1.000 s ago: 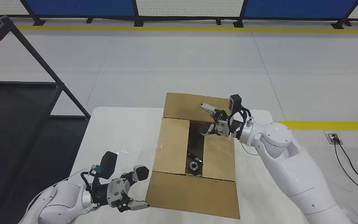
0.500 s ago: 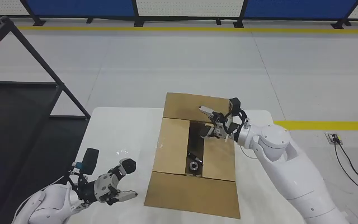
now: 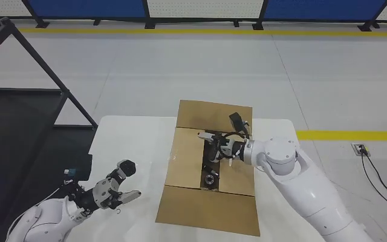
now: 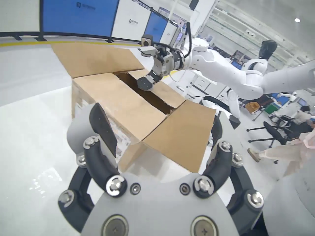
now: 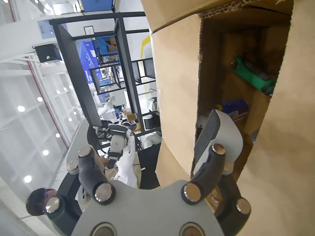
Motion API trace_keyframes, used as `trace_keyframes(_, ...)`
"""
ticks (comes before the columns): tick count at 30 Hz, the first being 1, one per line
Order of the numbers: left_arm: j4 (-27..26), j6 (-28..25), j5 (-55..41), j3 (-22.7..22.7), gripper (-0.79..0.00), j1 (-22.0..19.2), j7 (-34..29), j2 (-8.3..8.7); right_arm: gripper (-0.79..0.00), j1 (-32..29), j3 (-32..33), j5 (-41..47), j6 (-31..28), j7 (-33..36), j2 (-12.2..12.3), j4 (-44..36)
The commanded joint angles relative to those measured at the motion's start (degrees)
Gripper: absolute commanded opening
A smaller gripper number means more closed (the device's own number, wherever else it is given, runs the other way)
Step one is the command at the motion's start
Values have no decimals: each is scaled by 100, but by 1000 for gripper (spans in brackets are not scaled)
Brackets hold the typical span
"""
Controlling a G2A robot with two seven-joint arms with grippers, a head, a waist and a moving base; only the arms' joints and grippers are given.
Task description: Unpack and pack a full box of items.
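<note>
Over the box (image 3: pixel 186 158), right hand (image 3: pixel 207 143)

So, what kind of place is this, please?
Probably a robotics lab or test hall: blue partition panels and a yellow floor line border the work area, and office chairs stand in the background.

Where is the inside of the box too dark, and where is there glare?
Top view: the box opening is in deep shadow. Right wrist view: light reaches inside, showing a green item and a blue can. Left wrist view: lamp glare on the white table.
</note>
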Motion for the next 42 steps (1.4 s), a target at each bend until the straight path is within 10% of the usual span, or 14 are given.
trace_keyframes(1,56,-23,72,-112,0,108,175,-8,0,48,-63,-70,-35,80,-22,79)
trace_keyframes(42,-201,402,691,-570,0,551,1229,-213,0,267,-88,416,-1333,212,-489,317)
